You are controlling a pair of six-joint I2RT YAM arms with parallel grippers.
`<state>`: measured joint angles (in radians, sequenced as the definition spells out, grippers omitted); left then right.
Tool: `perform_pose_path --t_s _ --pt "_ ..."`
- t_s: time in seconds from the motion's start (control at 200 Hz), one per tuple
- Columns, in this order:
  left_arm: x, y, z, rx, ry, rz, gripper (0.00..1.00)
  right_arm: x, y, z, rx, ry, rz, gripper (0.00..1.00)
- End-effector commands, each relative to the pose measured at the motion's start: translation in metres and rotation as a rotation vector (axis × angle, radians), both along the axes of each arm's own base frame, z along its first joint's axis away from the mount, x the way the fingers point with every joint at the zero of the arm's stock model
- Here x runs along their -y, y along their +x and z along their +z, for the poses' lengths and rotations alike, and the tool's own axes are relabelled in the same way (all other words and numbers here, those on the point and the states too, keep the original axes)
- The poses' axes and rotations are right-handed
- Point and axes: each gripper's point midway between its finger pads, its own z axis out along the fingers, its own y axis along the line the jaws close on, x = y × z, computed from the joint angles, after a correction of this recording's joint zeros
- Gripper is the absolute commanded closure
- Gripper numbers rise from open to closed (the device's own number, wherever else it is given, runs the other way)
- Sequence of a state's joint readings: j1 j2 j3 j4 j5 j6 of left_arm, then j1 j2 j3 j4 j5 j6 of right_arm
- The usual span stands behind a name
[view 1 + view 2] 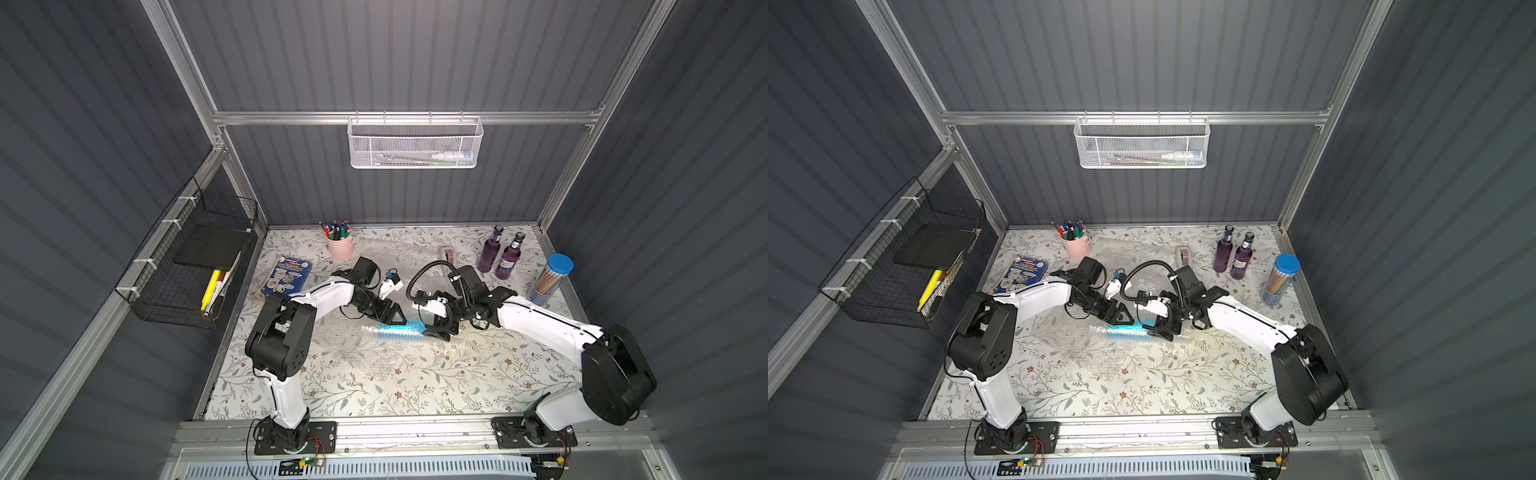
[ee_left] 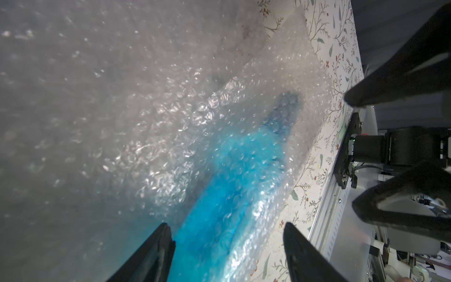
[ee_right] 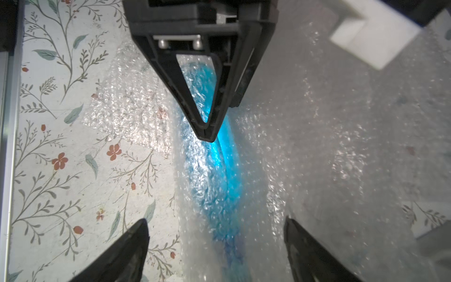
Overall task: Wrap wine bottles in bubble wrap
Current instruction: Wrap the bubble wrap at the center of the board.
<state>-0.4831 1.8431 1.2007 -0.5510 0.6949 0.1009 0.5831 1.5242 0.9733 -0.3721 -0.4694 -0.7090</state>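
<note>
Blue bottle (image 1: 397,331): on its side mid-bench, parallel to the front edge, cap toward the right edge. It shows only as a blue glow through the plastic over it.
Wrap (image 1: 353,353): laid under and drawn over the bottle. One flap lies flat on the bench (image 1: 457,382) on the front-edge side, near the bottle's base, and the larger part spreads toward the back edge. Lying down suits the job, since a bottle on its side can be rolled into the sheet.
Left gripper (image 1: 392,319): open, fingers pointing down astride the bottle's base end. The left wrist view shows a gap beside the covered glass, so nothing is clamped. Whether a tip presses the wrap I cannot tell.
Right gripper (image 1: 435,328): jaws wide apart, one each side of the covered neck end, holding nothing.
Why both ends: one arm at each end should keep the bottle from swinging and the sheet square as it turns, I judge.
Purple bottles (image 1: 485,251): upright, bare, side by side near the back right corner.
Sheet's far end: flat by the middle of the back edge, running on to the bottle.
Tape dispenser (image 1: 446,254): by the back edge, between that sheet and the purple bottles, untouched.
Progress: first bottle covered but loose, likely not closed; two to go.
Risk: slick plastic may spring open once unheld.
</note>
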Motion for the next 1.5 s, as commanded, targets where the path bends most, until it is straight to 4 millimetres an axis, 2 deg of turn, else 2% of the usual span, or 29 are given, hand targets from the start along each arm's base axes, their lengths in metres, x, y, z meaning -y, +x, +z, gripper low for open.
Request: perform_pose_path --t_s 0.0,0.12,0.265,0.45,0.695,0.75,0.836,0.931,1.041,1.181,1.276,1.421,1.491 --pt "0.0 -0.015 0.005 -0.073 -0.04 -0.044 0.25 -0.011 -0.013 -0.005 -0.077 0.027 0.11 0.12" --pt "0.002 -0.023 0.003 -0.114 -0.063 -0.066 0.24 -0.012 -0.012 -0.019 -0.118 -0.016 0.156 0.11" --pt "0.003 -0.027 0.007 -0.128 -0.085 -0.08 0.24 -0.014 -0.014 -0.026 -0.132 -0.053 0.21 0.1" --pt "0.001 -0.032 0.007 -0.141 -0.081 -0.085 0.24 -0.006 -0.029 -0.058 -0.125 -0.203 0.281 0.1" --pt "-0.003 -0.032 0.026 -0.098 -0.082 -0.071 0.21 -0.011 -0.037 -0.068 -0.095 -0.246 0.326 0.1" --pt "-0.008 -0.03 0.027 -0.071 -0.047 -0.058 0.21 -0.013 -0.041 -0.07 -0.083 -0.258 0.337 0.1" --pt "-0.021 -0.017 0.033 0.04 0.044 0.001 0.18 -0.013 -0.046 -0.075 -0.068 -0.283 0.351 0.11" --pt "-0.04 0.001 0.048 0.177 0.131 0.087 0.16 -0.013 -0.048 -0.079 -0.06 -0.303 0.358 0.12" --pt "-0.063 0.008 0.067 0.296 0.218 0.173 0.12 -0.013 -0.049 -0.083 -0.059 -0.325 0.352 0.15" --pt "-0.082 0.003 0.08 0.38 0.269 0.208 0.11 -0.009 -0.048 -0.084 -0.068 -0.369 0.309 0.2" --pt "-0.09 -0.004 0.088 0.446 0.272 0.196 0.1 -0.004 -0.055 -0.083 -0.11 -0.384 0.286 0.21" --pt "-0.099 -0.02 0.098 0.574 0.276 0.091 0.09 -0.001 -0.063 -0.083 -0.158 -0.391 0.25 0.23" --pt "-0.105 -0.03 0.103 0.666 0.271 0.026 0.09 -0.001 -0.061 -0.082 -0.165 -0.404 0.239 0.26"
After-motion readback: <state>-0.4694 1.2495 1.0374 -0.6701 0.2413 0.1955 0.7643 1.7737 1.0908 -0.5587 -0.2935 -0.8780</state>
